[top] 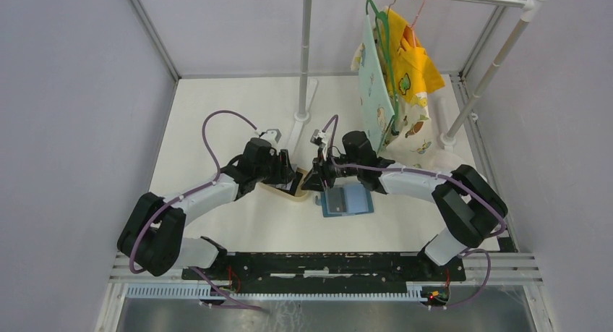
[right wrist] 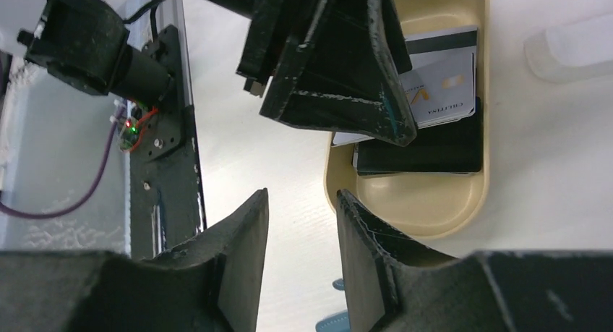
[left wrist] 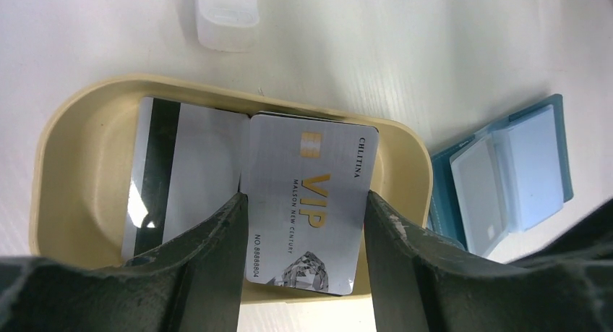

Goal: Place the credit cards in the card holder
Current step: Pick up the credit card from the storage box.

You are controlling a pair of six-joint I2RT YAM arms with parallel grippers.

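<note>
A tan oval tray [left wrist: 79, 122] holds the credit cards. My left gripper [left wrist: 303, 202] is shut on a pale VIP card [left wrist: 311, 166], its fingers pressing the card's two long edges over the tray's near rim. A pale card with a black stripe [left wrist: 181, 173] lies beside it, and a black card [right wrist: 419, 158] lies in the tray too. The teal-blue card holder [left wrist: 441, 194] lies open to the right of the tray with pale cards [left wrist: 506, 173] in it; it also shows in the top view [top: 347, 200]. My right gripper [right wrist: 302, 202] is open and empty beside the tray.
A clothes rack with hung coloured cloths [top: 394, 79] stands at the back right, and its post [top: 303, 115] is just behind the grippers. A white rack foot [left wrist: 228, 14] lies beyond the tray. A black rail [top: 325, 263] runs along the near edge.
</note>
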